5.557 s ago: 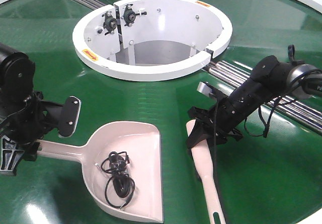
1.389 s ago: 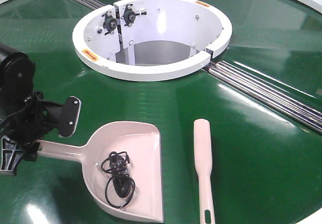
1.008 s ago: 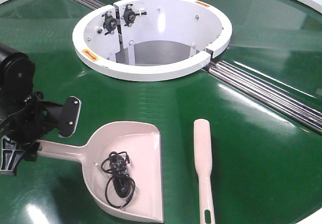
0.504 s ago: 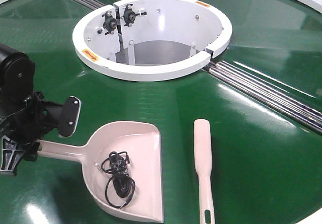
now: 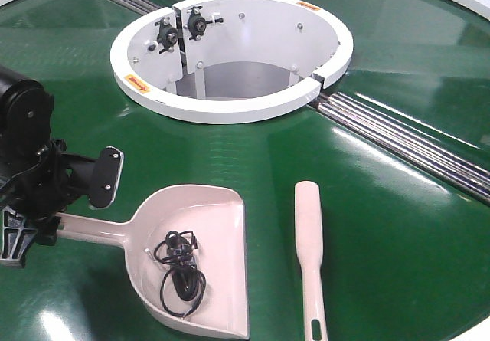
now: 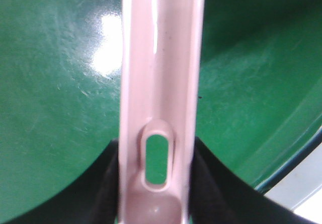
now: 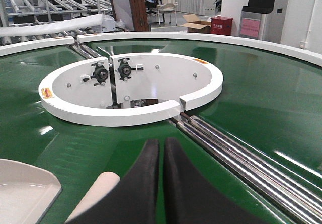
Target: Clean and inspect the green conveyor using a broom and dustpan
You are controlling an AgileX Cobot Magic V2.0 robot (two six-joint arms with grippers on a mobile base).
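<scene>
A: How far along are we on the conveyor (image 5: 253, 165)?

B: We judge the sweeping largely done. The belt looks bare of debris where we can see it, and a black tangle of cord (image 5: 180, 268) lies inside the dustpan (image 5: 203, 257), which rests on the belt in front of the white inner ring (image 5: 230, 111).

A: And the arms?

B: Our left end effector (image 5: 38, 226) is clamped on the dustpan's handle; the wrist view shows the slotted handle running between its dark fingers (image 6: 103, 183). Our right end effector (image 7: 162, 156) has its fingers nearly together and holds nothing. The broom (image 5: 308, 245) lies loose on the belt just right of the dustpan.

A: What's left?

B: Emptying the pan and the inspection, as we judge it.

A: Any writing?

B: Small orange-yellow stickers (image 5: 136, 81) on the ring rim, too small to read. No brands that we can make out.
</scene>
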